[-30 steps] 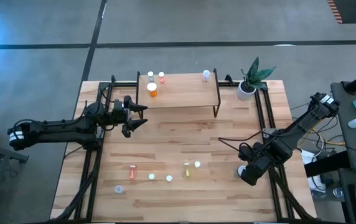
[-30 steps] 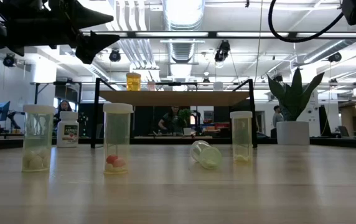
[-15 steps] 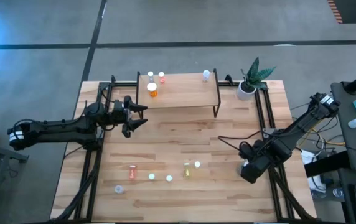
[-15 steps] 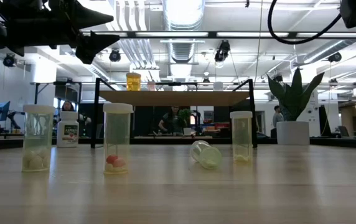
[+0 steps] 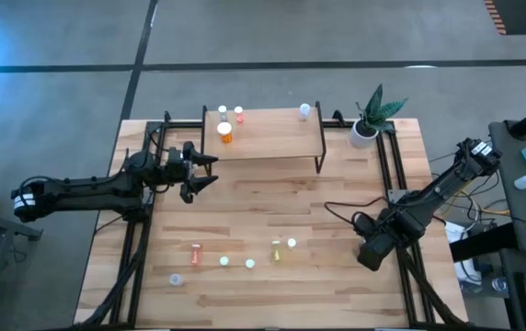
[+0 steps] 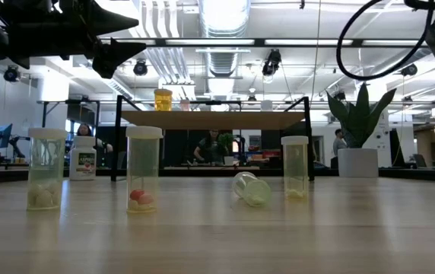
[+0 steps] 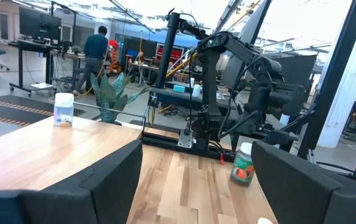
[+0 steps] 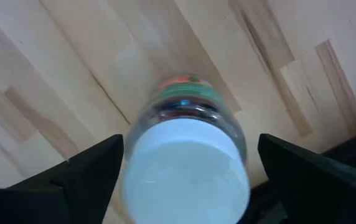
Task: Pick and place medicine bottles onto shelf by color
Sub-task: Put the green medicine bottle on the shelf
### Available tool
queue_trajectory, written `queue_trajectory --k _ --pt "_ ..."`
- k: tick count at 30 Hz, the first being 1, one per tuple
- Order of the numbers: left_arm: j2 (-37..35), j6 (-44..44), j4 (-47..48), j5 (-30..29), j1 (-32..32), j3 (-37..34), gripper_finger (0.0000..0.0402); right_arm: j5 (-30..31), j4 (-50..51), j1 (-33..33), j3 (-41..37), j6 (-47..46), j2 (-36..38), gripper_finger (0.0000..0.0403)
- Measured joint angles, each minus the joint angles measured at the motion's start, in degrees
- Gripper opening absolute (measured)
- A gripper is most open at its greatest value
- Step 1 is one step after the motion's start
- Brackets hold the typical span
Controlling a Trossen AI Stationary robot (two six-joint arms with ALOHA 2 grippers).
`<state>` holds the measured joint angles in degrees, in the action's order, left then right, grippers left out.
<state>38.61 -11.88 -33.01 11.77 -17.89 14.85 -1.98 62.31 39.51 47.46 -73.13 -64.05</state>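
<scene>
Bottles are split between the shelf (image 5: 272,138) and the desk (image 5: 272,211): four stand on the shelf, an orange bottle (image 5: 225,133) with two small ones behind it at the left end and a clear bottle (image 5: 305,110) alone at the right end, and a loose row sits well in front of the shelf, including a pink bottle (image 5: 196,251) and a tipped bottle (image 6: 252,188) on its side. Right gripper (image 5: 371,253) hangs well off the shelf's front right corner, near the desk's right rail, straight over a green-labelled bottle (image 8: 187,146) with a white cap; jaws are wide open either side of it, gripping nothing. Left gripper (image 5: 200,170) hovers just off the shelf's left front leg, jaws wide open and empty. Step looks like the descent for a pick. Risks, as a guess: the bottle looks wide against the jaw gap, so a slightly off-centre drop could land a finger on the cap and knock it over toward the rail. A grip high on the smooth cap could slip mid-carry. The carry runs toward the plant (image 5: 373,115) just beside the shelf's right end, so a low swing could clip it or the clear bottle.
</scene>
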Motion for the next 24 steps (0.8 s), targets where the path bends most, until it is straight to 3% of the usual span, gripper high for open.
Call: queue_trajectory --k 9,24 --pt "-0.02 -1.05 0.00 0.00 0.00 0.00 0.0286 -1.52 -0.08 -0.02 -0.24 1.98 0.25 0.0273" --pt "-0.02 -1.27 -0.65 0.00 0.00 0.02 0.0286 1.19 -0.01 -2.24 3.81 6.47 0.27 0.0284"
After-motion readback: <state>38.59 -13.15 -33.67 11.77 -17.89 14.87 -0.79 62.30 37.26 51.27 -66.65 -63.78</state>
